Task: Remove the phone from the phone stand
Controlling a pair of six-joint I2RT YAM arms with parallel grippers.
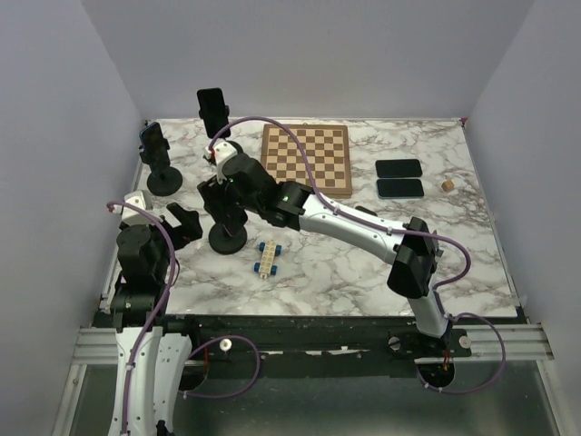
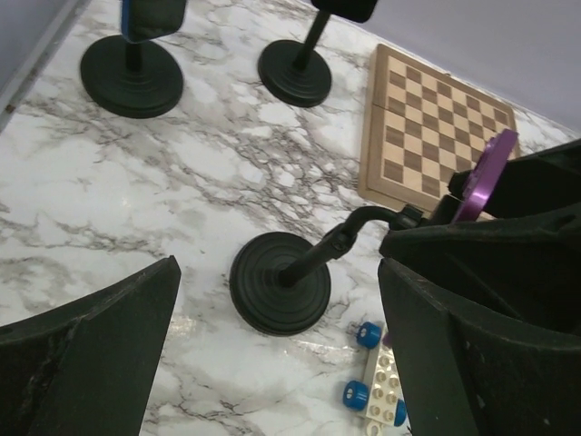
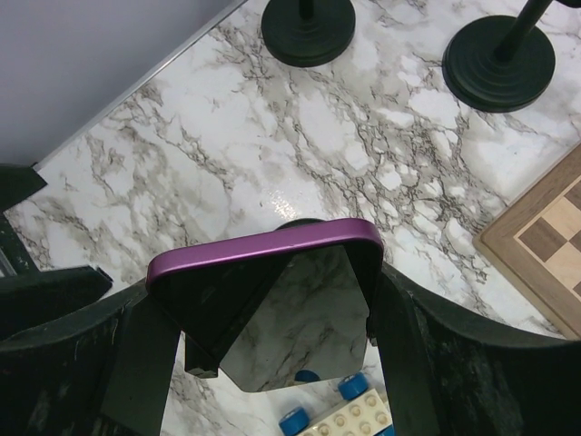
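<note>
The phone [image 3: 272, 300] is clamped between the fingers of the right hand [image 3: 272, 350], at the top of the stand [image 2: 280, 283]. The stand's base is seen on the table [image 2: 136, 200] beneath that hand. The left hand [image 1: 186, 224] is held apart, with nothing gripped, beside the stand.

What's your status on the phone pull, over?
Right gripper shut on purple phone. Left gripper open, empty, beside stand. Phone at stand head, not clearly free. Nothing blocking lift.
</note>
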